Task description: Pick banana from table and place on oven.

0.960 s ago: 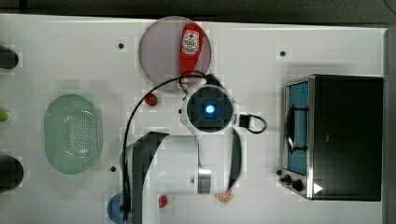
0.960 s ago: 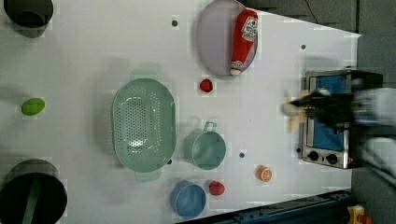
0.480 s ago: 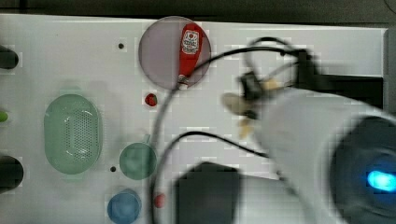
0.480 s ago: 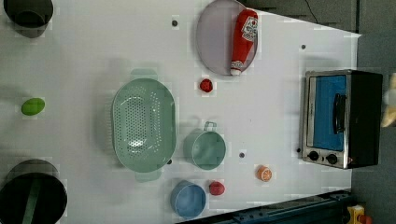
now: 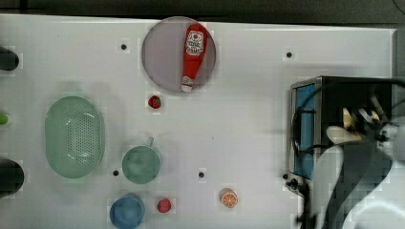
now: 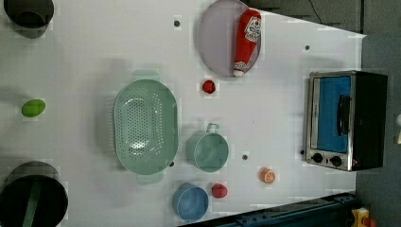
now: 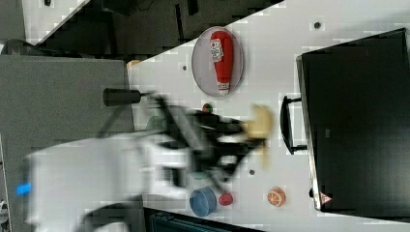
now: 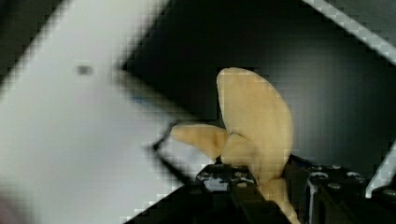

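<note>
My gripper is shut on the pale cream banana, whose splayed peel strips stick out past the dark fingers. In the top view the banana and gripper hang over the black top of the oven, which stands at the top view's right on the white table. In the right view the blurred arm holds the banana just short of the oven and its door handle. The left view has the oven at its right, with a pale bit at the frame edge.
A ketchup bottle lies on a grey plate. A green colander, green cup, blue bowl, two small red pieces and an orange slice sit on the table.
The arm has swung from the middle of the table toward the top view's right, carrying the banana over the oven.
</note>
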Action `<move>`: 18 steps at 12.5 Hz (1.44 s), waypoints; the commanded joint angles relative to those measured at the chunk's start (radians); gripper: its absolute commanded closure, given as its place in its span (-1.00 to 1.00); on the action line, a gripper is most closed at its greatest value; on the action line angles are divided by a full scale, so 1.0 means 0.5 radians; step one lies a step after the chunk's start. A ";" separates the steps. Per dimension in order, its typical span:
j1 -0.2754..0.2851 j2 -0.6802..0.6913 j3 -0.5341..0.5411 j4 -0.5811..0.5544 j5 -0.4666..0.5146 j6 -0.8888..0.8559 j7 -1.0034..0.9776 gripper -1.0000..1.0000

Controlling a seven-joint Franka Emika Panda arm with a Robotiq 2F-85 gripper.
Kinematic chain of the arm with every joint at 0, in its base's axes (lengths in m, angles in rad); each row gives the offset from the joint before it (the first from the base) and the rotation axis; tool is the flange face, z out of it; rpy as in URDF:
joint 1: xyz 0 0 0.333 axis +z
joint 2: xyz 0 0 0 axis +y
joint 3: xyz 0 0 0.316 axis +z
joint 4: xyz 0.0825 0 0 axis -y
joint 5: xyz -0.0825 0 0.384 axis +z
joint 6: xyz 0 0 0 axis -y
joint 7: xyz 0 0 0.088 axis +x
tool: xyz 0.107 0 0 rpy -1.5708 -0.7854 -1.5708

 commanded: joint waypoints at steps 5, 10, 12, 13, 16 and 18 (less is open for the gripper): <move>0.033 0.413 -0.187 -0.008 0.056 0.313 -0.661 -0.05; 0.058 0.399 -0.147 0.011 0.062 0.311 -0.661 -1.00; 0.114 0.317 -0.053 0.068 0.061 0.295 -0.661 -1.00; 0.147 0.253 0.016 0.081 0.061 0.254 -0.637 -1.00; 0.230 0.013 0.267 0.080 0.067 -0.073 -0.088 -1.00; 0.252 -0.154 0.449 0.078 0.072 -0.362 0.400 -1.00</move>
